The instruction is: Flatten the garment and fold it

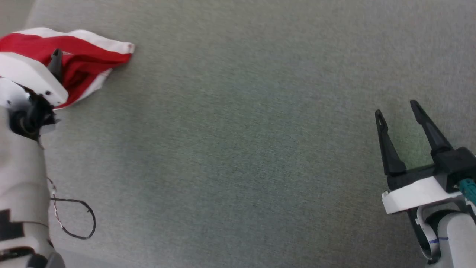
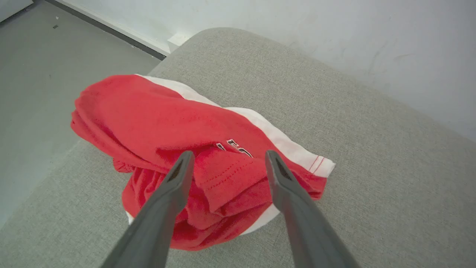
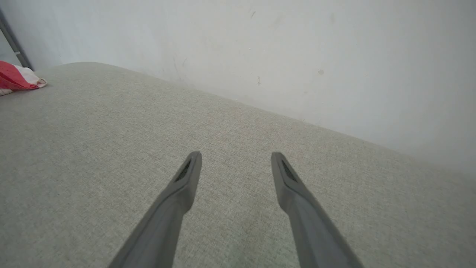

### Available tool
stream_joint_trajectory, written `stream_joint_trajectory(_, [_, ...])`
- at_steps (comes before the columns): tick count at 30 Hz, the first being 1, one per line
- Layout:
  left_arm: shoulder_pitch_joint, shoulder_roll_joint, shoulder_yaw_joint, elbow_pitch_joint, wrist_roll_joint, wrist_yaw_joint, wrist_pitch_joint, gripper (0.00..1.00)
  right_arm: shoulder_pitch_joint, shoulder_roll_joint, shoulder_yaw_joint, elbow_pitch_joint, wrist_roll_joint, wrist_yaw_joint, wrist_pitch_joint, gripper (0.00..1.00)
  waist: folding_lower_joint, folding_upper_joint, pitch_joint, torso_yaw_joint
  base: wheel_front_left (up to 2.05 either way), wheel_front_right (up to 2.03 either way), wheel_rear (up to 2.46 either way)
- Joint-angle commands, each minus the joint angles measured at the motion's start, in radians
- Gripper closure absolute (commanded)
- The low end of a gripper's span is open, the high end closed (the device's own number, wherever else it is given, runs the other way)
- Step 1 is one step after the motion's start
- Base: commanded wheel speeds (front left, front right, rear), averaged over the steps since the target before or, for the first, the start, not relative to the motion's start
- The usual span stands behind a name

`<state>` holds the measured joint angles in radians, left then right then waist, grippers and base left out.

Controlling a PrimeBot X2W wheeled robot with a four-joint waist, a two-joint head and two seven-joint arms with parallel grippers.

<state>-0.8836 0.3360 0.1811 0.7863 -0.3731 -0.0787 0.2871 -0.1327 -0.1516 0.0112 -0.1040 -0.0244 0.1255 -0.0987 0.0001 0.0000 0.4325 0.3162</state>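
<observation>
The garment point(image 1: 93, 56) lies bunched at the far left of the grey padded surface point(image 1: 238, 149), red with white stripes. From the left wrist it is a crumpled red heap point(image 2: 148, 119) with a white stripe, a stitched hem and a bit of black-and-white print. My left gripper point(image 2: 229, 156) stands open just over the heap, its fingers either side of a folded hem, nothing pinched. In the head view the left gripper point(image 1: 55, 63) is mostly hidden behind its white wrist. My right gripper point(image 1: 397, 109) is open over bare surface at the lower right, far from the garment point(image 3: 15, 76); its open fingers point(image 3: 236, 155) are empty.
The garment sits near the surface's rounded far-left corner point(image 2: 219, 33), with grey floor point(image 2: 37, 74) beyond the left edge. A white wall point(image 3: 297, 56) runs along the far edge. A thin black cable loop point(image 1: 74, 219) hangs by my left forearm.
</observation>
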Motion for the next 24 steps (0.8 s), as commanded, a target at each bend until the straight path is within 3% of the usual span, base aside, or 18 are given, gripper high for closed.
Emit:
stream_joint_trajectory(1, [-0.034, 0.018, 0.012, 0.035, -0.017, -0.005, 0.030, 0.00, -0.025, -0.007, 0.006, -0.006, 0.008, 0.005, -0.007, 0.00, -0.0001, 0.0000, 0.078, -0.064, 0.00, 0.00, 0.00])
stream_joint_trajectory(10, [-0.020, 0.050, 0.020, 0.154, -0.045, 0.028, 0.205, 0.00, -0.045, -0.015, 0.012, -0.006, 0.026, 0.005, -0.015, 0.00, -0.0001, 0.0000, 0.132, -0.106, 0.00, 0.00, 0.00])
stream_joint_trajectory(11, [-0.015, 0.052, 0.014, 0.163, -0.043, 0.030, 0.227, 0.16, -0.047, -0.015, 0.012, -0.004, 0.027, 0.005, -0.016, 0.00, -0.0001, 0.0000, 0.133, -0.108, 0.00, 0.00, 0.00])
stream_joint_trajectory(13, [-0.011, 0.053, 0.007, 0.173, -0.045, 0.031, 0.267, 1.00, -0.051, -0.016, 0.015, -0.001, 0.029, 0.005, -0.018, 0.00, -0.0001, 0.0000, 0.135, -0.109, 0.00, 0.00, 0.00])
stream_joint_trajectory(19, [-0.007, 0.061, -0.016, 0.155, -0.027, 0.049, 0.277, 1.00, -0.066, -0.015, 0.026, 0.013, 0.028, 0.005, -0.026, 0.00, -0.0001, 0.0000, 0.111, -0.101, 0.00, 0.00, 0.00])
stream_joint_trajectory(24, [-0.020, 0.085, -0.045, 0.091, 0.020, 0.075, 0.188, 1.00, -0.056, -0.002, 0.028, 0.033, 0.024, 0.005, -0.039, 0.00, -0.0001, 0.0000, 0.040, -0.074, 0.00, 0.00, 0.00])
